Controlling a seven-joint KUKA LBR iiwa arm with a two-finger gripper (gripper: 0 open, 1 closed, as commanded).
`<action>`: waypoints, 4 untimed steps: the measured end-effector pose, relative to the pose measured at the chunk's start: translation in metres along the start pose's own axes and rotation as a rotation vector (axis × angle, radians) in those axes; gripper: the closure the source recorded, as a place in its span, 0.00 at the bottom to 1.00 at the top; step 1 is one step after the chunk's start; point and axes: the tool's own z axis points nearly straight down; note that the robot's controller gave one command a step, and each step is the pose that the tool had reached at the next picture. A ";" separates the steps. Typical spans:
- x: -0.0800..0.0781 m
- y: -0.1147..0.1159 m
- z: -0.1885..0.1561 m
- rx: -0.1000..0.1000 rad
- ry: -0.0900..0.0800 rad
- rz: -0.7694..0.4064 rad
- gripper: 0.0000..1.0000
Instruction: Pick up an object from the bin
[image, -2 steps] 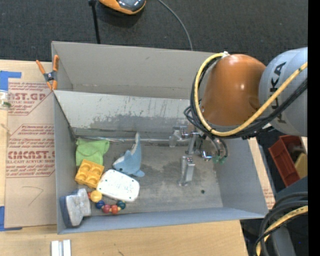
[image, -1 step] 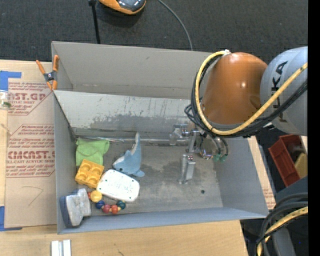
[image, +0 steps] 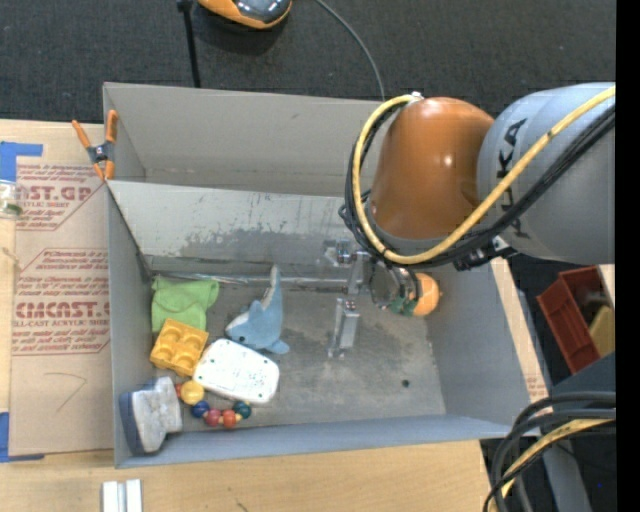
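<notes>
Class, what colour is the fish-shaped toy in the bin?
The fish-shaped toy is light blue; it shows best in the camera view.

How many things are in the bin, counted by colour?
Green: 1, cloth
Yellow: 1, moulded tray
Blue: 1, shark toy
White: 1, flat case
Grey: 1, shoe-like toy
Orange: 1, ball
Mixed: 1, bead string
Total: 7

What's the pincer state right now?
Pincer: cannot be told, open or closed; it hangs right of the blue fish-shaped toy.
</notes>
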 end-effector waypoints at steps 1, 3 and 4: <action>-0.002 0.014 0.028 -0.001 -0.001 -0.043 0.00; -0.011 0.066 0.091 -0.003 -0.005 -0.007 0.00; -0.012 0.072 0.120 -0.001 -0.002 -0.114 0.00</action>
